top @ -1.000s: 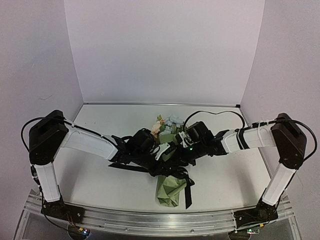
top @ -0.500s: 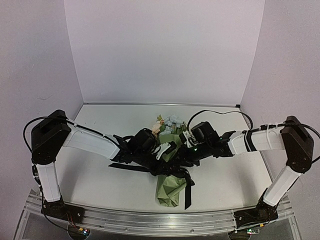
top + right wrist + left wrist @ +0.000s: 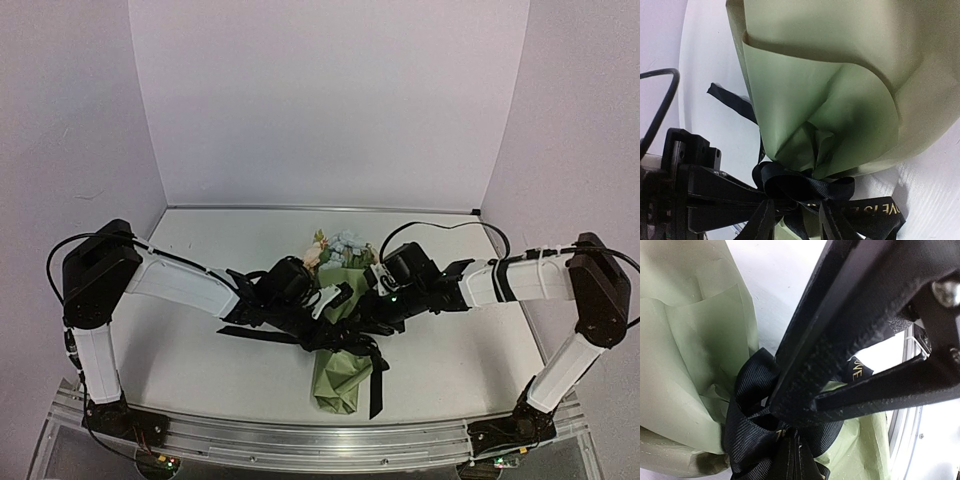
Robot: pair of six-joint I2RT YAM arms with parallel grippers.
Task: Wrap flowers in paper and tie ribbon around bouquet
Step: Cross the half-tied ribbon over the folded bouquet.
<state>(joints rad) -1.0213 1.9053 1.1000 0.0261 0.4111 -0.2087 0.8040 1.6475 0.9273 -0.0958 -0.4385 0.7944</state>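
The bouquet lies mid-table, its sage green paper [image 3: 338, 382] wrapped into a cone and the flowers [image 3: 338, 246] showing at the far end. A black ribbon [image 3: 377, 385] is knotted around the cone's waist, with tails trailing left and toward the front. My left gripper [image 3: 322, 330] comes in from the left; in its wrist view the gripper [image 3: 790, 412] is shut on the ribbon [image 3: 752, 440] right at the knot. My right gripper [image 3: 362, 322] comes from the right. Its wrist view shows the gripper [image 3: 795, 204] open, straddling the ribbon [image 3: 805, 182] bow below the paper [image 3: 830, 100].
A ribbon tail [image 3: 730, 102] lies on the white table [image 3: 200, 370] beside the cone. The aluminium rail [image 3: 300, 435] runs along the near edge, and lavender walls close the back and sides. A black cable [image 3: 440, 228] loops over the right arm.
The right gripper has opened and let go of the ribbon, and the right arm has drawn back a little to the right. The left gripper has stayed shut at the knot.
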